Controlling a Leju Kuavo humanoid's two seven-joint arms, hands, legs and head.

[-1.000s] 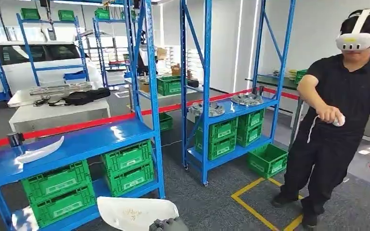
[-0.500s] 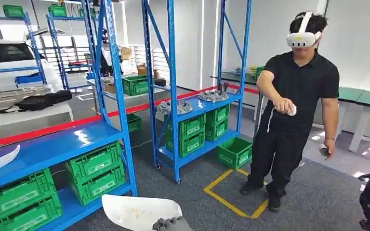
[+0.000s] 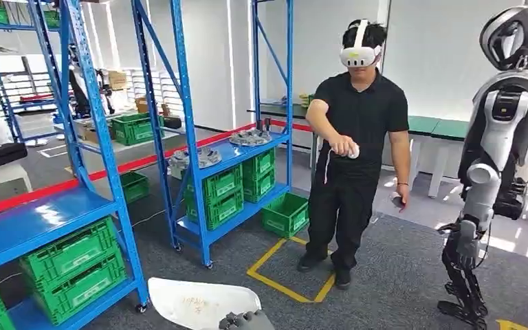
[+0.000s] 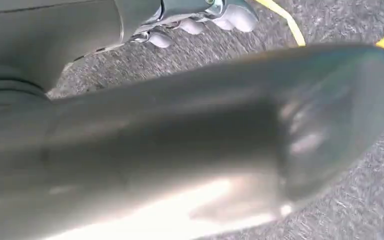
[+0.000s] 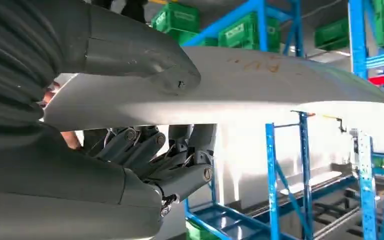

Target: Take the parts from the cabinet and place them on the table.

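Note:
A white curved panel part (image 3: 199, 302) lies at the bottom of the head view, and my right hand (image 3: 244, 320) grips its near end. In the right wrist view the thick thumb (image 5: 130, 50) presses on top of the part (image 5: 280, 80) while the dark fingers (image 5: 170, 160) curl underneath it. My left hand (image 4: 145, 20) hangs over grey carpet. Its blurred thumb (image 4: 205, 140) stands apart from the pale fingertips (image 4: 230, 15), with nothing between them. Grey metal parts (image 3: 251, 137) rest on the blue cabinet shelf (image 3: 234, 155).
Blue racks (image 3: 96, 206) with green crates (image 3: 75, 265) stand to the left. A person (image 3: 357, 151) wearing a headset stands ahead by a yellow floor marking (image 3: 282, 285). Another humanoid robot (image 3: 495, 158) stands at the right. Green-topped tables (image 3: 440, 127) line the back wall.
The camera has swung to the right: racks and person slid left in the picture and the other robot came into view. The white part stays in my right hand.

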